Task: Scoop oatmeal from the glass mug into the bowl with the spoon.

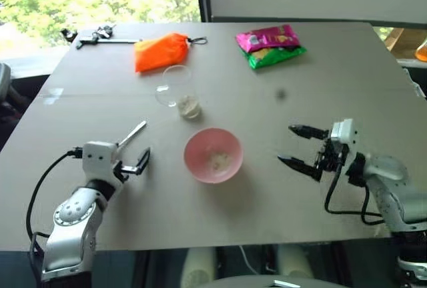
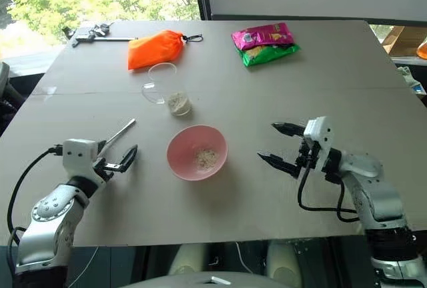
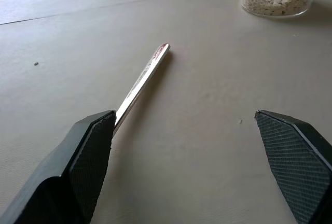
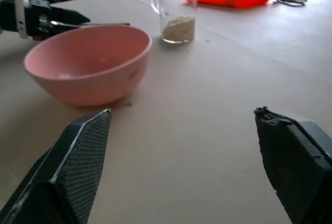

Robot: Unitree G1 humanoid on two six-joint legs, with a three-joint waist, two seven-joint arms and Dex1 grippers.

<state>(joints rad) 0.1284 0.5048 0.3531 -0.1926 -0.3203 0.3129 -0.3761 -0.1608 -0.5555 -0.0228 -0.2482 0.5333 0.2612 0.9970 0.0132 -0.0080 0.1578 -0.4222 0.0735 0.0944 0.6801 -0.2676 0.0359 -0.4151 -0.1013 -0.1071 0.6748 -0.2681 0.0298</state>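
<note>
Drawing back from the slim silver metal spoon (image 1: pixel 133 133): your left gripper (image 1: pixel 137 165), jaws wide, holds nothing.
Next, move away, leaving the spoon on the desk; right gripper (image 1: pixel 298 147) gapes empty too.

Two head views from above, looking forward and down over the whole desk (image 1: pixel 320 195), side by side and nearly alike; both take in the pink bowl (image 1: pixel 213 155), the glass mug (image 1: pixel 179 90) and both arms. Left wrist view low and close to the desk surface, looking along the left tool (image 3: pixel 189 156) at the spoon (image 3: pixel 140 85) handle, with the mug's base at the far edge. Right wrist view equally low, looking along the right tool (image 4: pixel 192 167) across the desk to the bowl, mug and left tool beyond.
</note>
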